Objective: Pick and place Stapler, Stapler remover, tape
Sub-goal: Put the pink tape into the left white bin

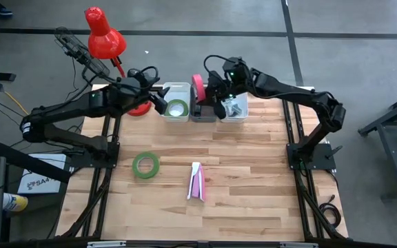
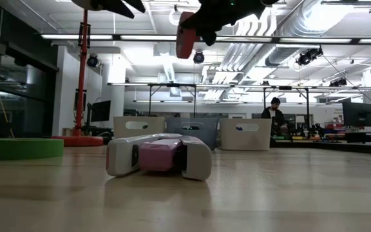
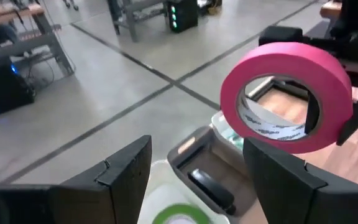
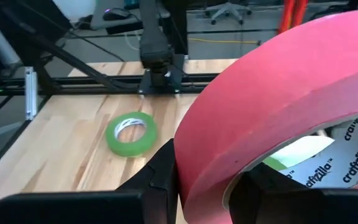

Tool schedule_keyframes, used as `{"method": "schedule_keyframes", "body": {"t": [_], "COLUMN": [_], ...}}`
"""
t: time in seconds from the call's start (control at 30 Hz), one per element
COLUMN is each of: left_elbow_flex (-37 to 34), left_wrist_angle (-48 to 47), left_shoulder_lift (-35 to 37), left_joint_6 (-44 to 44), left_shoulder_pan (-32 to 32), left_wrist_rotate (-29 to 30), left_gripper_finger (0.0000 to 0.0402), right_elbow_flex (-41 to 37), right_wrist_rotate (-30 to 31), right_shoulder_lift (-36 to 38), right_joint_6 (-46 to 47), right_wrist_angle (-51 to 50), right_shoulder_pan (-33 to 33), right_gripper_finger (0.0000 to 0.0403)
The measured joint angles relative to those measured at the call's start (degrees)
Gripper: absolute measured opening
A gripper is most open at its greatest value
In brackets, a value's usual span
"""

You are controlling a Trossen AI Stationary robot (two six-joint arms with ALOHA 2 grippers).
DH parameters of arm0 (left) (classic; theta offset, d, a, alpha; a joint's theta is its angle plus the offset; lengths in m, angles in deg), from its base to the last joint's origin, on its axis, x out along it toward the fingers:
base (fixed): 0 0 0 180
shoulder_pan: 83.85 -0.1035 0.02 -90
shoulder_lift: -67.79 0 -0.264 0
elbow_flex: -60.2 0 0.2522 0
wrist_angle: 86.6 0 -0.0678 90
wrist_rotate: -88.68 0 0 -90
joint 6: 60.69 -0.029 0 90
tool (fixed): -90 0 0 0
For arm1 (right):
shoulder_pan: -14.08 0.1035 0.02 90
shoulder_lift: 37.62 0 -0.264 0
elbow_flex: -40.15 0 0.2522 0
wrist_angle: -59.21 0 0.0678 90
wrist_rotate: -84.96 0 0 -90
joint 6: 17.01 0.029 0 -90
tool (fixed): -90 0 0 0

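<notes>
The room is a big open workshop: grey concrete floor crossed by dark lines, white ducts and strip lights overhead, and benches with monitors along the far side where a person (image 2: 275, 109) stands.

In the middle stands the table (image 1: 253, 200), butcher-block wood in pale and honey strips on a black frame. A red lamp (image 1: 103, 34) on a red base leans in over its far left corner.

Both dark arms reach toward the far edge of the table. There three small bins sit touching in a row: a white bin (image 1: 176, 103) on the left, a grey bin (image 1: 200, 110) in the middle, and another white one (image 1: 236, 109) on the right.

The right end effector (image 1: 212, 93) hangs above the grey bin, clamped on the pink tape roll (image 1: 198, 87), which it holds on edge well clear of the wood. The roll is a broad pink ring with a white printed inner core. The left end effector (image 3: 191, 168) hovers over the left white bin with its fingers apart and nothing between them.

A stapler (image 1: 196, 181), white with a pink body, lies on its side near the table's centre. To its left, apart from it, a green tape roll (image 1: 145, 164) lies flat on the wood, open centre up. A second green tape roll (image 1: 177, 109) lies flat inside the left white bin. A small dark object (image 3: 211, 185) rests in the grey bin; I cannot tell what it is.
</notes>
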Motion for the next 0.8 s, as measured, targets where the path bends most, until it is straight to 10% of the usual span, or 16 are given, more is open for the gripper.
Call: {"method": "schedule_keyframes", "body": {"t": [0.8], "left_elbow_flex": [0.0], "left_wrist_angle": [15.6], "left_shoulder_lift": [-13.8], "left_joint_6": [-3.0], "left_shoulder_pan": [0.0], "left_wrist_rotate": [-7.8], "left_gripper_finger": [0.0250], "right_elbow_flex": [1.1], "right_wrist_rotate": [-11.6], "right_shoulder_lift": [-0.8], "right_joint_6": [-0.1], "right_wrist_angle": [0.7], "right_shoulder_pan": [1.5], "right_gripper_finger": [0.0084]}}
